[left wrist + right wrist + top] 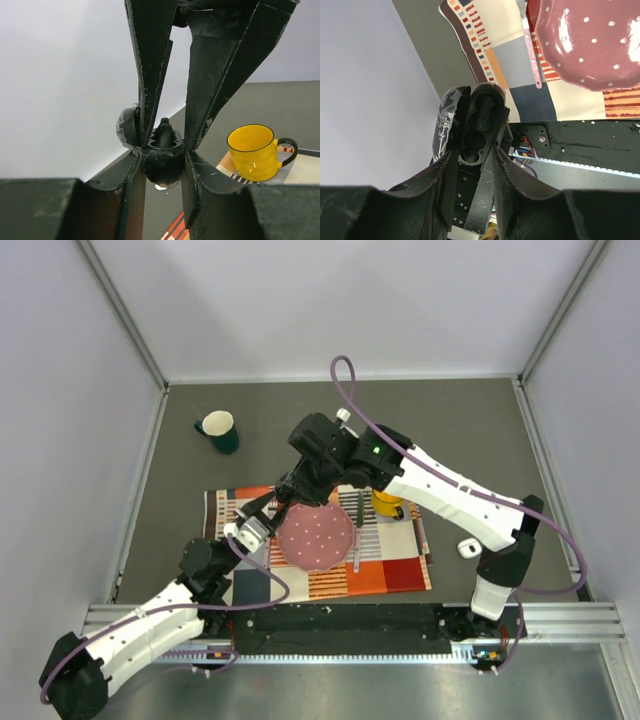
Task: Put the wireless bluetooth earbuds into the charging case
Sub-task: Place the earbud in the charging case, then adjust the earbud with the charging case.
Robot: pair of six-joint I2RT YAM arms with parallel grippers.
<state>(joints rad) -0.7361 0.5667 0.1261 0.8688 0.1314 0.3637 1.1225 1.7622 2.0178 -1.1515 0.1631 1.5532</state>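
Note:
My left gripper point(162, 150) is shut on the charging case point(162, 172), a black oval shell with moulded wells, held in the air over the placemat. Its open lid point(126, 127), wrapped in clear film, stands to one side. A black earbud point(165, 131) sits upright in a well. My right gripper point(166, 140) comes down from above, its fingers slightly apart either side of the earbud. In the right wrist view the case point(479, 125) lies between my open right gripper point(474, 155). From above, the left gripper point(262, 515) and right gripper point(290, 490) meet tip to tip.
Under the arms lies a patchwork placemat point(390, 570) with a pink dotted plate point(315, 537) and a yellow mug point(388, 505). A green mug point(218, 430) stands at the back left. A small white rounded box point(469, 547) lies on the table at the right.

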